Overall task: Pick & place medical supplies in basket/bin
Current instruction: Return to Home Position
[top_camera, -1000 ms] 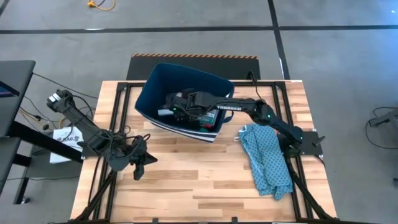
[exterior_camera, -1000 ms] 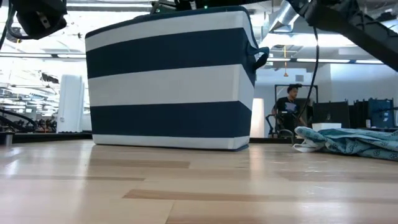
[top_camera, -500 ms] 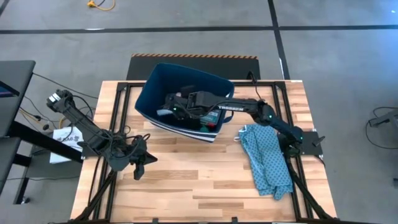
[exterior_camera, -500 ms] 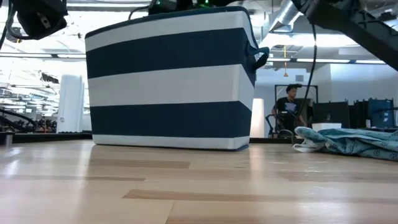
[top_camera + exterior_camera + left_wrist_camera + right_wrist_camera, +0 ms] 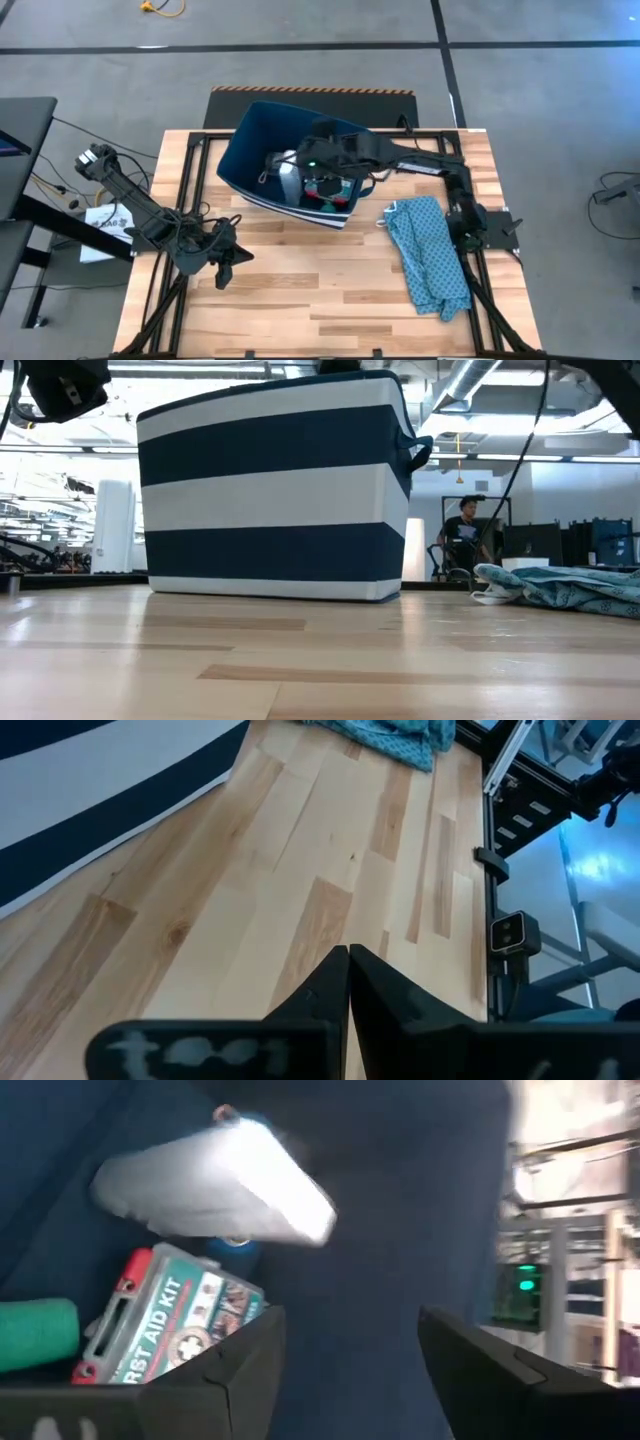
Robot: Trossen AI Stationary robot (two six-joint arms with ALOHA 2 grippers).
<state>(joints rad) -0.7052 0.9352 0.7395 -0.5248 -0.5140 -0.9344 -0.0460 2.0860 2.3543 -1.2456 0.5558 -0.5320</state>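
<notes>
Wood-plank table (image 5: 300, 300), striped bin (image 5: 270, 490), grey concrete floor (image 5: 550, 60)

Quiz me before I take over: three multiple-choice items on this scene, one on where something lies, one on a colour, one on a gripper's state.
1. Relative to the bin, the teal cloth lies:
A. inside it
B. on the table beside it, toward the table's right side
C. on the floor

2. The bin's outer wall is:
A. navy and white stripes
B. plain red
C. green with dots

3. The left gripper is:
A. wide open
B. shut on a bottle
C. shut, with nothing between its fingers

Answers:
1 B: the high view shows the cloth spread on the wood, right of the bin.
2 A: the low view shows broad navy and white bands.
3 C: the left wrist view shows both fingers pressed together above bare wood.
</notes>
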